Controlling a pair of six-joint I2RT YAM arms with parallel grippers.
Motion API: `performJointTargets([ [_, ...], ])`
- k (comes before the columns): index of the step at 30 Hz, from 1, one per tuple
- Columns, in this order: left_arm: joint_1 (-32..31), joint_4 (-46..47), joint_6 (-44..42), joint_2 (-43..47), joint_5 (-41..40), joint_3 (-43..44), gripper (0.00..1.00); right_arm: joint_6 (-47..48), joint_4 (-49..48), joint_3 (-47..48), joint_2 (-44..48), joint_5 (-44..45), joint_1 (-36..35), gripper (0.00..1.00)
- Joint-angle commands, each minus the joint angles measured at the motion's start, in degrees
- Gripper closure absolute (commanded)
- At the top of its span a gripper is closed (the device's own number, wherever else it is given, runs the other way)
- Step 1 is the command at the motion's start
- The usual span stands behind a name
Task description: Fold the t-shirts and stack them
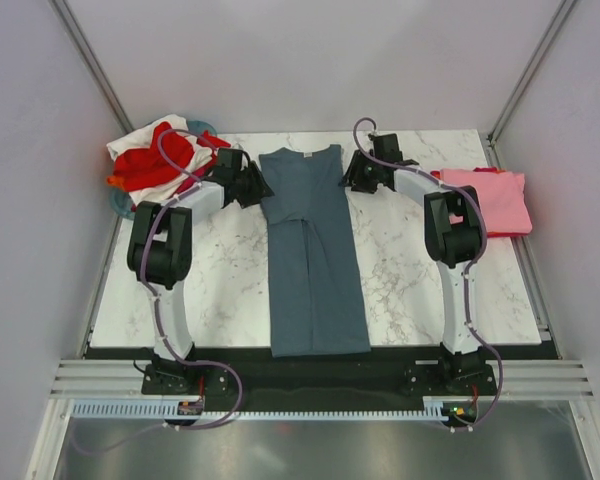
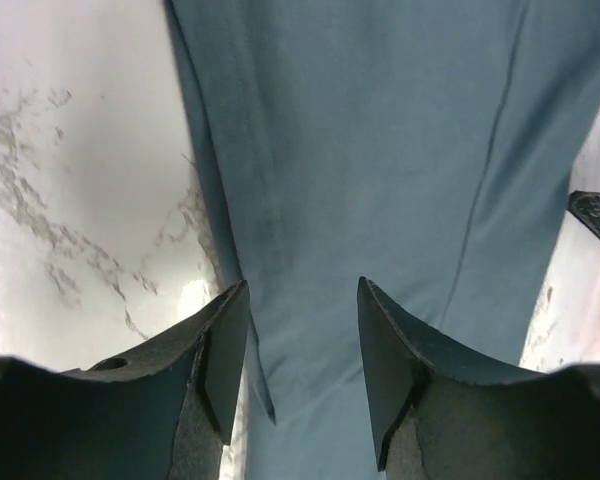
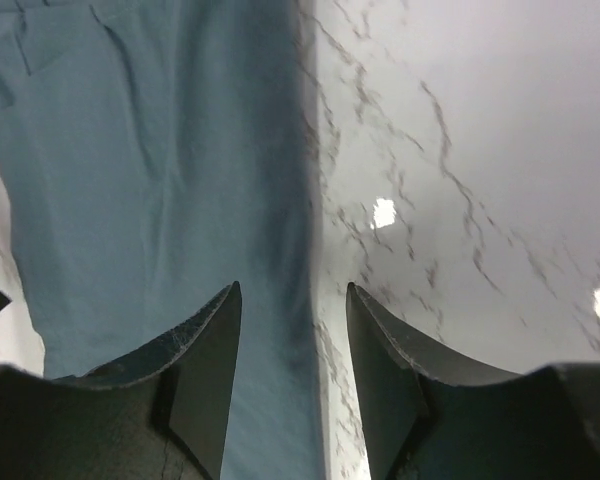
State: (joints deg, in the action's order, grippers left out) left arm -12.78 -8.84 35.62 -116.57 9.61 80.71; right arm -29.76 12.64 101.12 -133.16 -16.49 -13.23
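Both pincers sit at the far end of the marble table (image 1: 410, 270), one on each side of the slate blue-grey t-shirt (image 1: 310, 260), which lies between them as a long narrow strip with its sleeves folded in.

The left gripper (image 1: 258, 188) has its jaws apart over the shirt's left edge, cloth under the gap. The right gripper (image 1: 352, 180) is spread too, straddling the shirt's right edge, with bare marble under its outer finger (image 3: 390, 380).

Outboard of the right pincer lies a folded pink t-shirt (image 1: 495, 200). Outboard of the left one, red and white t-shirts (image 1: 160, 160) are heaped on a teal basket (image 1: 120, 203).
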Motion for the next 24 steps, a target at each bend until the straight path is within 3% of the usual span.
performJointTargets([
  [1,1.0,1.7,2.0,-3.0,1.4,4.1,0.46,0.0,-1.6,4.3,-4.0,-3.5,-0.1,0.46],
  [4,1.2,1.7,2.2,-5.6,1.4,6.3,0.48,-0.6,-1.8,7.0,-6.8,-3.9,0.3,0.52],
  [7,1.5,1.5,2.4,-8.7,2.0,8.8,0.49,-1.4,-2.1,9.1,-9.0,-3.5,1.0,0.68],
  [9,1.7,1.1,2.4,-11.4,2.4,11.4,0.51,-3.0,-3.1,9.7,-9.8,-3.3,1.6,0.86],
  [13,1.8,0.8,2.9,-15.9,3.6,16.7,0.54,-5.8,-5.8,9.7,-10.8,-3.6,3.8,1.0],
  [22,1.9,-1.0,4.6,-24.8,6.8,27.9,0.59,-7.9,-7.3,14.6,-14.7,-7.0,6.4,1.0],
  [23,1.9,-1.0,4.7,-25.1,7.2,28.8,0.55,-8.2,-7.2,15.5,-15.4,-7.5,6.7,0.78],
  [24,1.9,-1.0,4.8,-24.8,7.5,28.8,0.51,-8.4,-7.1,16.6,-15.5,-8.1,6.8,0.66],
])
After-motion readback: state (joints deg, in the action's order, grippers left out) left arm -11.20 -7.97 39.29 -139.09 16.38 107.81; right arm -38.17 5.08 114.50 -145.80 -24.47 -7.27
